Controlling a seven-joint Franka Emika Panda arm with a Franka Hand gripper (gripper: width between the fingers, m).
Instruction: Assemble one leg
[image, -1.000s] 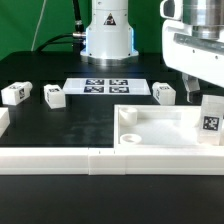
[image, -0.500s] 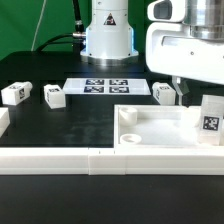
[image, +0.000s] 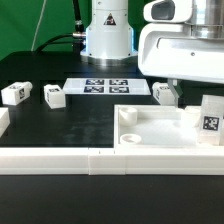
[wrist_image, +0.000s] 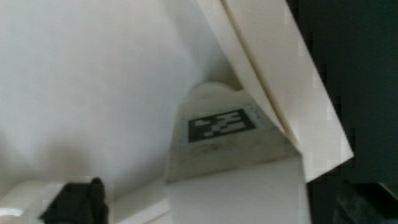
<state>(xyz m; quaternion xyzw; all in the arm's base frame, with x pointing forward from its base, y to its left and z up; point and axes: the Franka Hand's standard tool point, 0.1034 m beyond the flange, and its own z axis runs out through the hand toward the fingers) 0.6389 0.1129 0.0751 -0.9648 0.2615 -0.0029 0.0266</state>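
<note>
Leg (image: 208, 119) stands upright at the near corner of the white panel (image: 160, 128) on the exterior view's right, long axis vertical, seemingly seated in the panel's corner — tag face toward the camera. Arm's big white wrist housing (image: 185, 45) hangs above and slightly to the exterior view's left of it, but the leg lies below the jaws, in line with the gap between them. Jaws state: open; wrist view shows only one dark finger (wrist_image: 75, 201) at the edge. Wrist view has the leg (wrist_image: 231, 150) close up: white cuboid post, black-and-white square tag. Three more legs lie loose on the black desk (image: 90, 120), well apart.
</note>
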